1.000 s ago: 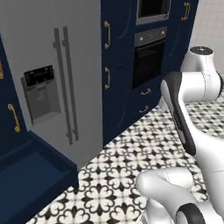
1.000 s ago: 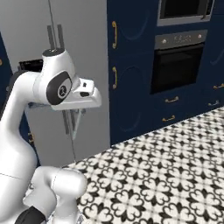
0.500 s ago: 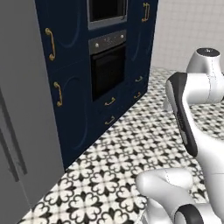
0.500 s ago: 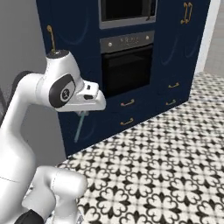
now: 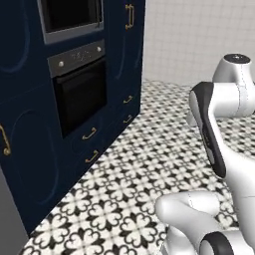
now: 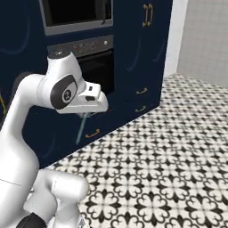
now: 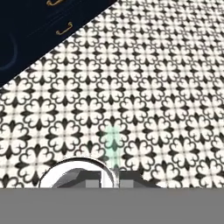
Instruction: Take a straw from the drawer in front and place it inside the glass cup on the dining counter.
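A thin pale teal straw [image 6: 80, 130] hangs down from my gripper [image 6: 85, 114], which is shut on its top end, well above the floor in front of the navy cabinets. In the hand view the straw [image 7: 113, 143] points away from the shut gripper [image 7: 114, 176] over the patterned tiles. The arm is folded close to the base with the hand held level. The drawer, the glass cup and the dining counter are out of view.
A tall navy cabinet wall holds a black built-in oven [image 5: 79, 97] with brass-handled drawers [image 5: 90, 133] below it. Black-and-white patterned floor tiles [image 5: 149, 164] stretch to a white tiled wall [image 5: 199, 35] at the back right.
The whole picture has swept sideways as the base turns: the grey fridge has slid out at the left and the oven column now stands in front. The straw stays in the gripper.
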Tool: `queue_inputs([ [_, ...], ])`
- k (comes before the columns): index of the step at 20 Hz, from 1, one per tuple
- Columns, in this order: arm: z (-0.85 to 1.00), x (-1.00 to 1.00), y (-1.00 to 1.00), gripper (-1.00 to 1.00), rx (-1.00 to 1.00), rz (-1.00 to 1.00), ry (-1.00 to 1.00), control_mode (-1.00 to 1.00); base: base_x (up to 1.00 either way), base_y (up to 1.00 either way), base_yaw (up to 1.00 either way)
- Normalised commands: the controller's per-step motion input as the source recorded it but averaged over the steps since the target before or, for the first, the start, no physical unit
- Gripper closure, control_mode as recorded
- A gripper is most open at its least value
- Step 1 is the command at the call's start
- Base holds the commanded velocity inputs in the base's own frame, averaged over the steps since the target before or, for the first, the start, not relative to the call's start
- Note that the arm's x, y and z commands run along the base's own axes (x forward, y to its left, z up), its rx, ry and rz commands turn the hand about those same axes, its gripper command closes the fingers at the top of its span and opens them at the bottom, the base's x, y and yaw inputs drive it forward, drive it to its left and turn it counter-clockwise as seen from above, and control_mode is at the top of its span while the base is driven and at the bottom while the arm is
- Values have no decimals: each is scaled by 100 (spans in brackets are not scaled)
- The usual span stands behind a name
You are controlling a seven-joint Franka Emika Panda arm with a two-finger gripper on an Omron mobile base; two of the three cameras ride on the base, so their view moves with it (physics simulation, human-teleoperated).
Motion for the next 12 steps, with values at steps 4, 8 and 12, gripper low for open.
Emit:
queue_inputs([
  [4,0,0,0,100,0,0,0,100,67,-72,-50],
  [8,0,0,0,100,0,0,0,100,33,-32,-70],
  [12,0,0,0,100,0,0,0,100,30,-23,-72],
])
